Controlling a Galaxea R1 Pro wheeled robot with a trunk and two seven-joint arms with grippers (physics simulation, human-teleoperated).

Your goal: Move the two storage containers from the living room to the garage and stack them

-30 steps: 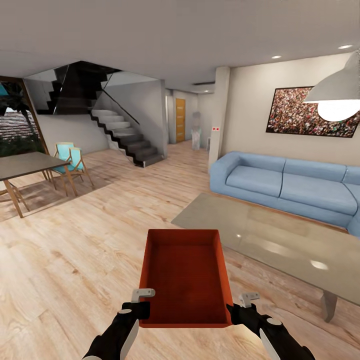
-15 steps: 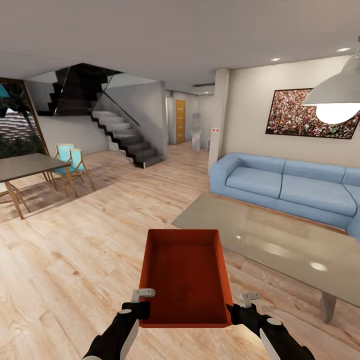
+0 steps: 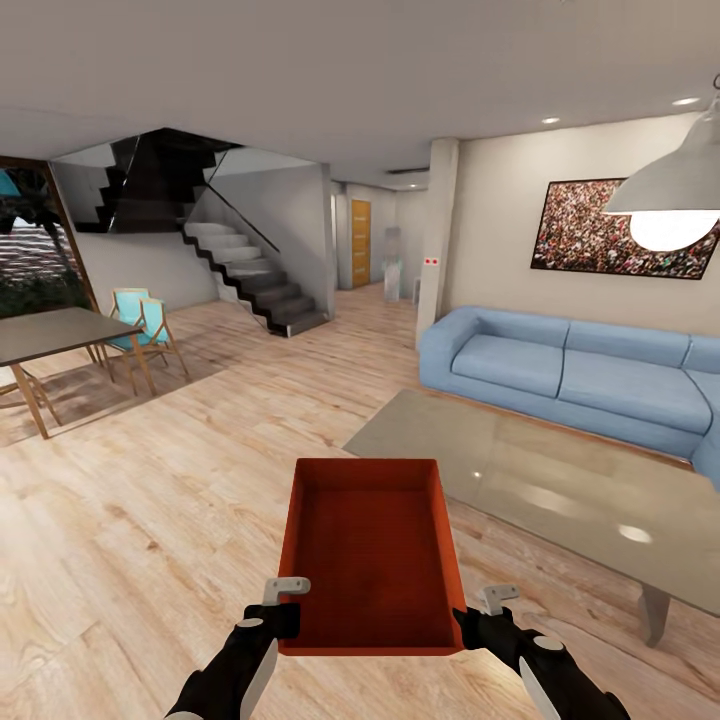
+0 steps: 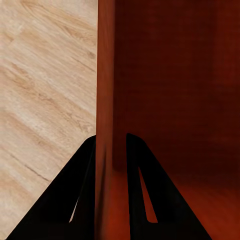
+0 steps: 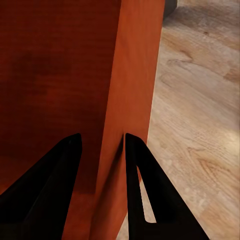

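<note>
An orange-red lidless storage container is held low in front of me over the light wood-plank floor of the living room. My left gripper is shut on its left wall near the close corner; in the left wrist view the two black fingers pinch that thin wall. My right gripper is shut on the right wall, and the right wrist view has its fingers on either side of the wall. The container is empty inside.
A glass coffee table stands close on the right with the blue corner sofa behind it. At the left are a dining table and turquoise chairs. A dark staircase and a hallway with an orange door lie ahead.
The whole view has shifted slightly as the robot moves; the hanging lamp and coffee table slid a little. Both grippers keep the same hold on the container.
</note>
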